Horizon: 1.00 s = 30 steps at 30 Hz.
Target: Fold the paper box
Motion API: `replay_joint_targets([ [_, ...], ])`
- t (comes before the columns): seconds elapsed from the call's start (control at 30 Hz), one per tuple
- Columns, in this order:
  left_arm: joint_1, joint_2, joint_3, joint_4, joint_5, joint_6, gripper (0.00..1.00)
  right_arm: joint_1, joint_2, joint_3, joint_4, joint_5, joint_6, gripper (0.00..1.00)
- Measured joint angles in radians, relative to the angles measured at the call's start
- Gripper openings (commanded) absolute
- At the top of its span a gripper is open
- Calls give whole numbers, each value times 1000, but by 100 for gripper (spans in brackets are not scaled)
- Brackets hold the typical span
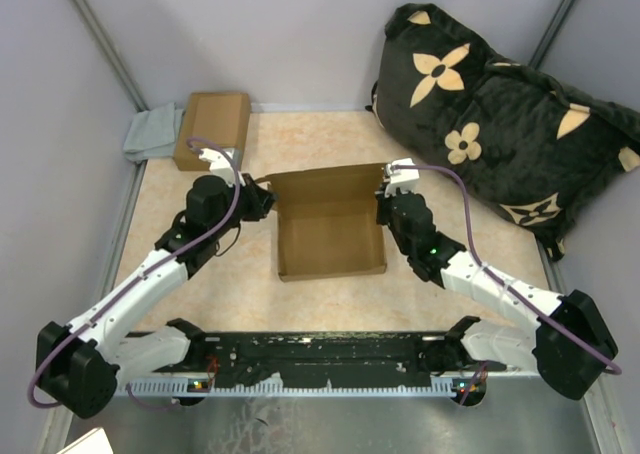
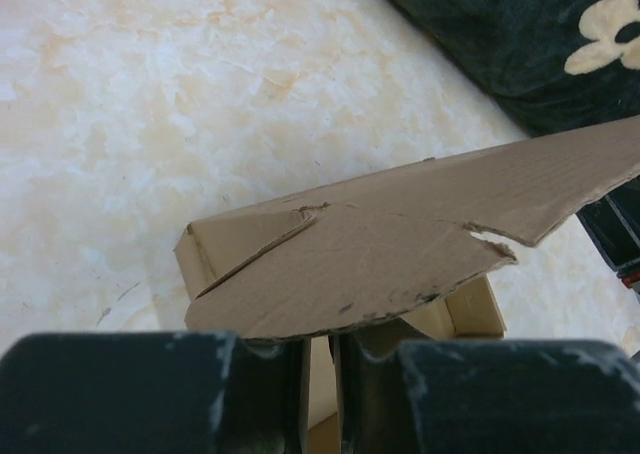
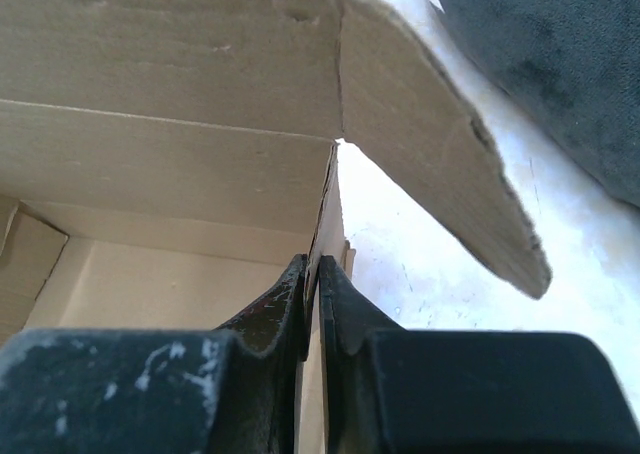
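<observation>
The paper box [image 1: 330, 236] sits open at the centre of the tabletop [image 1: 240, 284], its lid raised along the far side. The right tool [image 1: 383, 206] is clamped on the box's right wall. The left tool [image 1: 262, 196] is at the lid's left flap with its fingers [image 2: 290, 374] nearly together; whether they pinch cardboard cannot be determined.

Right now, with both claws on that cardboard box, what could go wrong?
The lid flap of the paper box already has a ragged tear on its edge by the left gripper; pulling could rip it further. The right gripper pinches only a thin side wall, which might buckle or slip free. The pillow lies close to that gripper and could snag it.
</observation>
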Motion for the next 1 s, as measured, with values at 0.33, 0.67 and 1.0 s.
replay_joint_targets([
  [0.33,-13,-107,-55,-104,9,-6,39,26,-52,-10,-115,-53,79,13],
  [0.67,-21,-245,-72,-319,43,-57,49,90,-254,-79,-360,-151,217,61],
  [1.0,-21,-597,-72,-601,27,-124,48,97,-735,-79,-695,-264,366,63],
])
